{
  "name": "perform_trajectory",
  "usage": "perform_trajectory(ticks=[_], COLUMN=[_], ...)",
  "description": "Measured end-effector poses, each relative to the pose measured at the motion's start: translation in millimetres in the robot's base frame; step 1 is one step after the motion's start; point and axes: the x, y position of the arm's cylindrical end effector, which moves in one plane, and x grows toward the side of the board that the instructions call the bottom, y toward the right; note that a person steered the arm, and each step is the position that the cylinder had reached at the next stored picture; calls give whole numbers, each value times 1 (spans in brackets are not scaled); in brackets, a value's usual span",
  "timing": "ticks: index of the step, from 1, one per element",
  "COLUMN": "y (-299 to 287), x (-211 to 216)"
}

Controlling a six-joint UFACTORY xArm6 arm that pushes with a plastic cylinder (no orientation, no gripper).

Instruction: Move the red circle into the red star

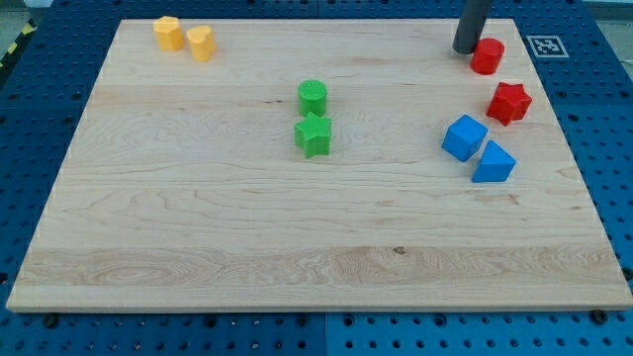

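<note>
Nearest the camera, at the view's bottom, runs the front edge of the wooden tabletop (297,287), a pale board resting on a blue perforated base (30,148). Further up on the view's right, a blue triangular block (494,163) lies just beside a blue cube (464,137), the two touching or nearly so. Above and to the right of them sits the red star (508,102), standing apart from the blue pair. The red circle (487,56) lies near the view's top right, close above the star but with a gap of bare wood between them. My tip (467,50) rests at the circle's left side, touching it or very nearly; contact cannot be confirmed. The arm carries a plain dark rod and no gripper, so no open or closed condition applies. At centre, a green circle (313,96) sits directly above a green star (314,135), close together. At the view's top left, two yellow blocks (168,33) (201,44) stand side by side; their exact shapes cannot be made out. A black-and-white marker tag (545,45) lies at the board's top right corner.
</note>
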Motion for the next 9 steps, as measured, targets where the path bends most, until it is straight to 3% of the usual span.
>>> perform_trajectory(ticks=[2, 7, 8, 9], y=[10, 42, 30, -38], x=[-17, 66, 65, 74])
